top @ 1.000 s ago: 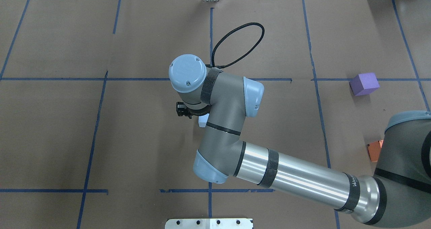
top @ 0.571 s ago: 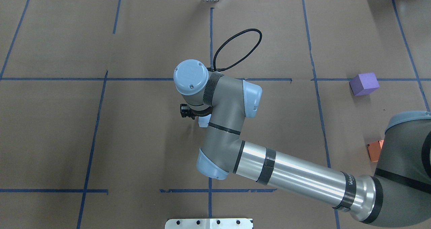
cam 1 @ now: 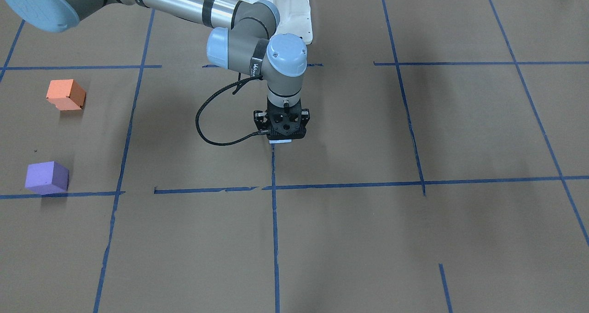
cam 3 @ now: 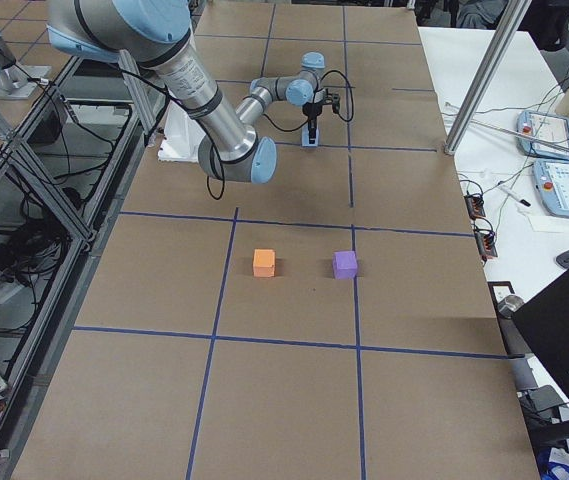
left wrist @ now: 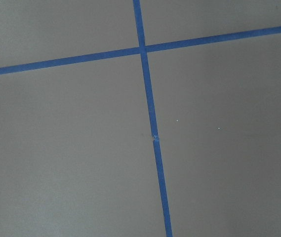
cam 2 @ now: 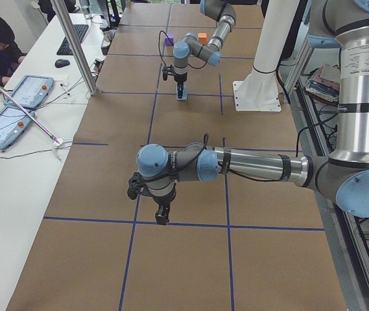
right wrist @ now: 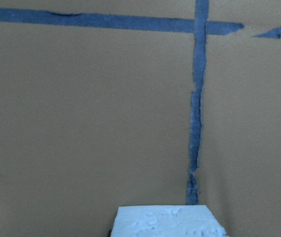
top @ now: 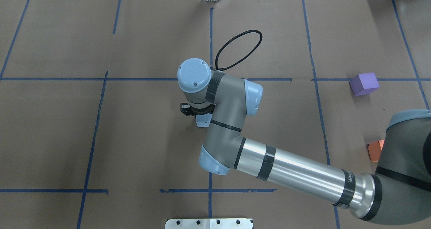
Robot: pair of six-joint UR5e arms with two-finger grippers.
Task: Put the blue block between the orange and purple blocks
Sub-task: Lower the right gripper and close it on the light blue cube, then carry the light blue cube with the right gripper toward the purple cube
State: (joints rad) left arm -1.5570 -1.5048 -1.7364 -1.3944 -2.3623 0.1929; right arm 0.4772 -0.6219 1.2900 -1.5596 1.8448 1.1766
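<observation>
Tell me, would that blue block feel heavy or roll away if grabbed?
Probably light: the blue block has a pitted top, like foam. Its flat faces suggest it would sit or slide, not roll. It might dent under a hard squeeze.

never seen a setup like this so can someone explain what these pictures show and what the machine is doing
Two robot arms work at a paper-covered table marked with blue tape. The cameras look from above, across the table, each end, and each wrist. On the table sit an orange block, a purple block and a pale blue block. The right arm reaches to the middle, its jaws down at the blue block; whether they grip it is hidden. The left arm hangs over bare paper.
</observation>
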